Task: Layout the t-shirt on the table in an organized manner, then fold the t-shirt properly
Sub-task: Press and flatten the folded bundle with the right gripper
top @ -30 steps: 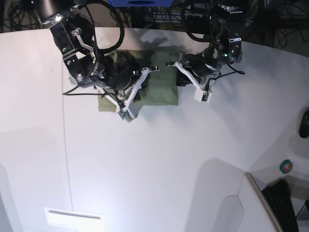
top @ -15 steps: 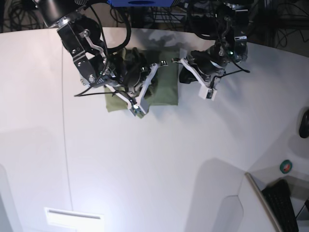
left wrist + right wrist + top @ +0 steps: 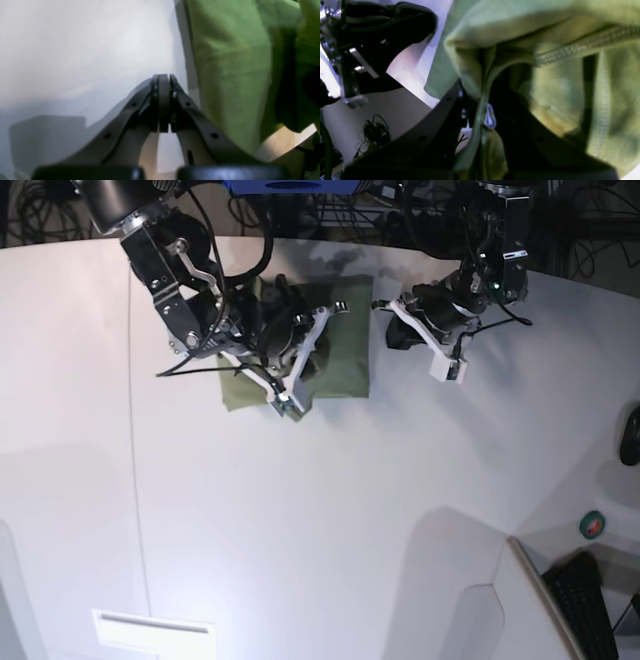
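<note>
The right claw (image 3: 480,110) is pinching a bunched fold of the t-shirt (image 3: 545,62): in the right wrist view the green cloth runs down between its two dark fingers, and a small white tag (image 3: 490,117) sits right at the pinch. A stitched hem (image 3: 585,45) crosses the cloth above and to the right of the claw. In the base view this right claw (image 3: 293,398) lies over the lower left part of the t-shirt (image 3: 340,365), its white-edged fingers reaching toward the near edge of the cloth.

The left claw (image 3: 163,100) is pressed together with nothing between its tips; the two dark fingers meet in a narrow line over the bare white tabletop (image 3: 75,50). The t-shirt (image 3: 230,70) lies just beside it to the right, apart from the tips. In the base view the left claw (image 3: 445,360) sits off the cloth's right edge, near it.

The t-shirt is a compact, roughly rectangular bundle lying on the far part of the tabletop (image 3: 320,530), between the two arms. A thin dark seam (image 3: 136,480) runs down the tabletop on the left.
</note>
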### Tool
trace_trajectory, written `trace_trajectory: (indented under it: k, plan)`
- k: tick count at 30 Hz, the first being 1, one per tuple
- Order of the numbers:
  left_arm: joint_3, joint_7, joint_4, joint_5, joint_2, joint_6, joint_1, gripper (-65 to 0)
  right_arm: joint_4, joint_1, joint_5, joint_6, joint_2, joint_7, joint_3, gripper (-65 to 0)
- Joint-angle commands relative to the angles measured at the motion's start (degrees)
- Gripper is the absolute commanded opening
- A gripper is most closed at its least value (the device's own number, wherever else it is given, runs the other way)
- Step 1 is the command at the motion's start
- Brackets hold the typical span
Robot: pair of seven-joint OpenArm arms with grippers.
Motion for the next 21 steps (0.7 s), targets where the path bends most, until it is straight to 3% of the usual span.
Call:
trace_trajectory:
  k: [1, 3, 6, 10, 13, 21]
  plan:
    - [-0.2, -0.8, 1.1, -1.3, -1.0, -0.3, -0.1, -65.0, 1.0, 0.8, 0.7, 0.3, -0.2, 0.7, 0.2, -65.0]
    - [-0.2, -0.8, 1.1, -3.9, -3.1, -0.3, 1.2, -65.0, 1.0, 0.6, 0.7, 0.3, -0.1, 0.7, 0.3, -64.5]
    - [-1.1, -0.8, 1.1, -12.4, -6.7, -0.3, 2.9, -65.0, 1.1, 0.5, 0.7, 0.3, -0.3, 0.7, 0.0, -44.3]
    - [-5.0, -0.9, 2.7, -22.6, -10.9, -0.3, 6.3, -65.0, 1.6, 0.5, 0.7, 0.3, -0.4, 0.7, -0.1, -29.6]
    - [-9.0, -0.9, 6.8, -23.1, -12.7, -0.3, 9.4, -65.0, 1.6, 0.5, 0.7, 0.3, -0.4, 0.8, -0.1, -28.1]
    - [-20.8, -0.7, 9.6, -23.2, -12.8, -0.3, 13.3, -65.0, 1.2, 1.8, 0.7, 0.3, -2.6, 0.9, -3.0, -28.1]
